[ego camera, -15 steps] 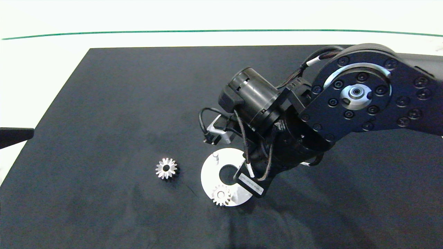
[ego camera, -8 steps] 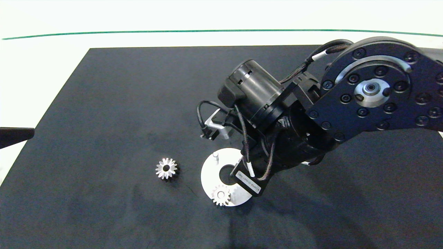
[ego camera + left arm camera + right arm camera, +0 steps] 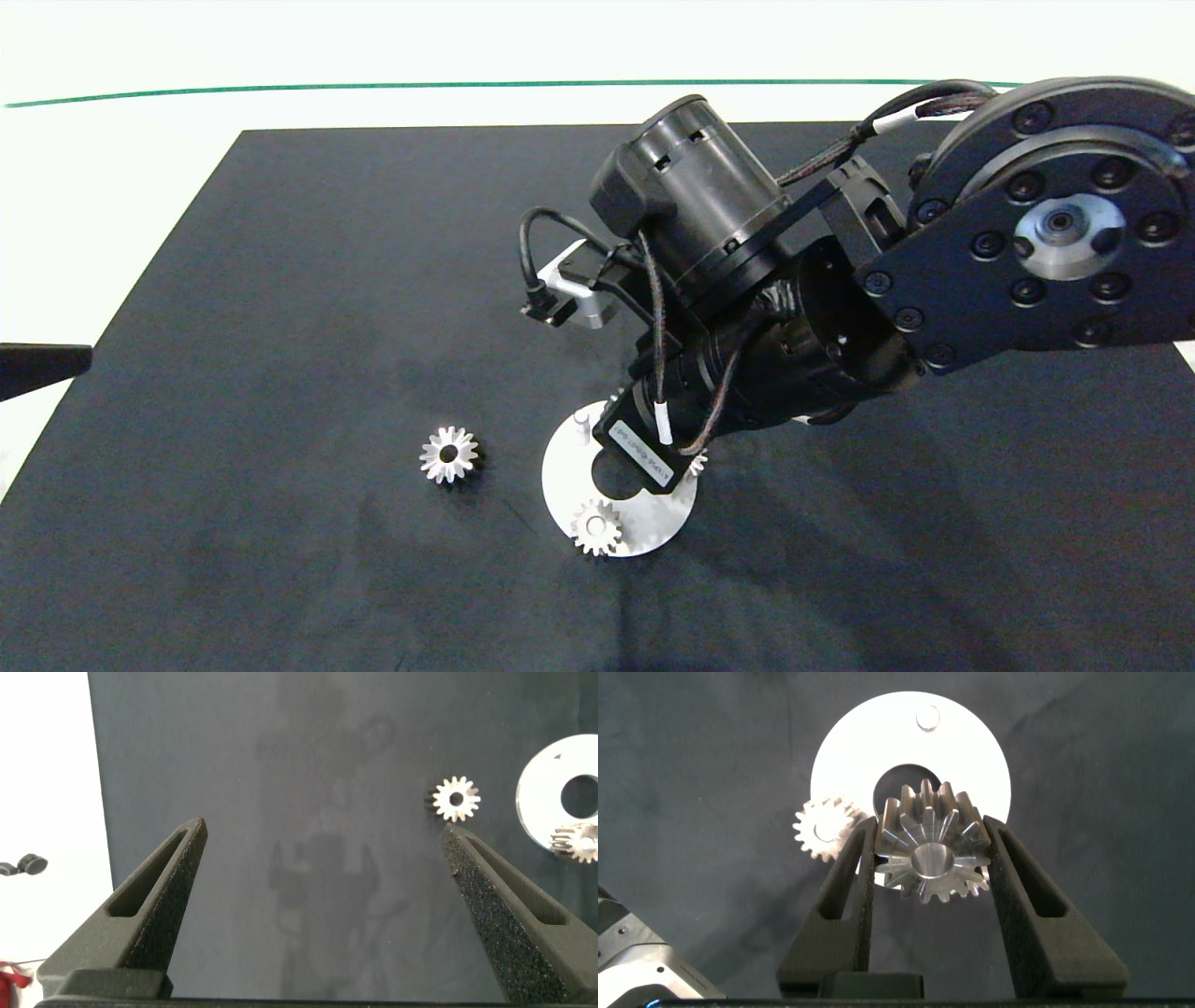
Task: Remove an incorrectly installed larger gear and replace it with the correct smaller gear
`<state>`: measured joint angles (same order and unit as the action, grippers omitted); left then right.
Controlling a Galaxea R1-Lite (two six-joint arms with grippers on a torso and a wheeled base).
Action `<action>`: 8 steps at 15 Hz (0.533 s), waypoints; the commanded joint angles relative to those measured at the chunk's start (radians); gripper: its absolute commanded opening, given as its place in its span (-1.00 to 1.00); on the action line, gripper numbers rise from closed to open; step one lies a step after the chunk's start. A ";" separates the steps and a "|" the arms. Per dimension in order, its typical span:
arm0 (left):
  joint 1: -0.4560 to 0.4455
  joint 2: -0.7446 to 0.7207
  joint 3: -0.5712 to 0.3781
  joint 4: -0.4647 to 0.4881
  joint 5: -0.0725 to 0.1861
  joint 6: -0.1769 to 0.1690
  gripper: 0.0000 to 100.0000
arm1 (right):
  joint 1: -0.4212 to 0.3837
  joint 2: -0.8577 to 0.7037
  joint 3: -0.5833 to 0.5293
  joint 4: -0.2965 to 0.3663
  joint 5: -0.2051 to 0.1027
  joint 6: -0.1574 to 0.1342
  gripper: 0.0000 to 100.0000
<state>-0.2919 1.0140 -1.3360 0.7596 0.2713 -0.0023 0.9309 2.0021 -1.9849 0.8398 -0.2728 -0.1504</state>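
Silver teeth of the smaller gear sit clamped in the right gripper above the white disc; only its wrist view shows this. Larger gear lies left. Left gripper hangs spread apart.

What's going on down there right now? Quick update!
Right hand shut on smaller gear, above the plate. Left hand open, idle. Nothing blocking.

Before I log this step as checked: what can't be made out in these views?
- Head view: the right gripper and the gear it holds are hidden by the arm; only a few teeth show.
- Left wrist view: the disc is cut by the edge.
- All views: any third small gear.
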 commanded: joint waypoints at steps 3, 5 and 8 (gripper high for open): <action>0.000 -0.002 0.000 0.004 0.002 0.001 1.00 | -0.004 0.052 -0.015 -0.007 -0.002 0.002 -0.56; 0.000 -0.002 0.000 0.004 0.002 0.001 1.00 | -0.003 0.076 -0.015 -0.007 -0.008 0.029 -0.56; 0.000 -0.002 0.000 0.004 0.002 0.001 1.00 | -0.004 0.093 -0.015 -0.007 -0.008 0.040 -0.56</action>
<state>-0.2915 1.0126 -1.3360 0.7596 0.2709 -0.0013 0.9264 2.0817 -2.0002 0.8279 -0.2794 -0.1096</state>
